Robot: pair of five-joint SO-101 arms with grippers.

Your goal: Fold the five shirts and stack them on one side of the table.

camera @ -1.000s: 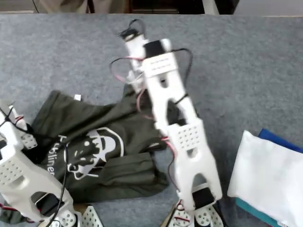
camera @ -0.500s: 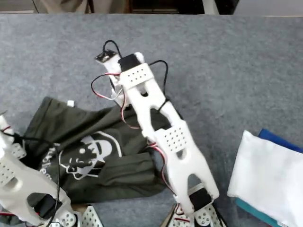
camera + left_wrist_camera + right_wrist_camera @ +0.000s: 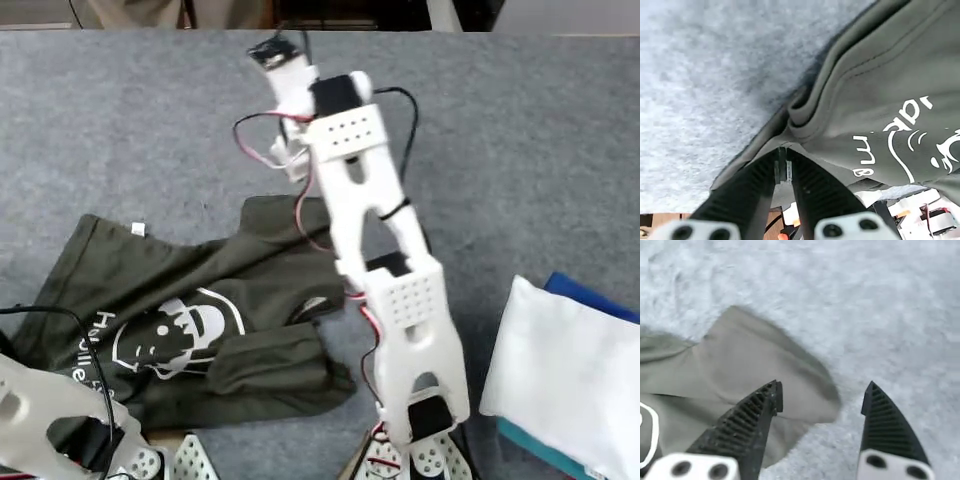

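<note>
Dragging olive shirt (image 3: 250, 275) leftward: left claw (image 3: 781, 165)

grey felt table (image 3: 520, 130); crumpled olive shirt (image 3: 230, 300) left-centre; folded stack (image 3: 560, 370), white on top, right edge.

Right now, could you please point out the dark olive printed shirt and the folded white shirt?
Dark olive printed shirt (image 3: 250, 272): high view, plain fabric beside the white print.
Folded white shirt (image 3: 565, 370): high view, middle of its top face.

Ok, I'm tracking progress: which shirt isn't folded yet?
The dark green shirt, which lies spread out and rumpled. The white shirt is already a neat folded rectangle.
</note>
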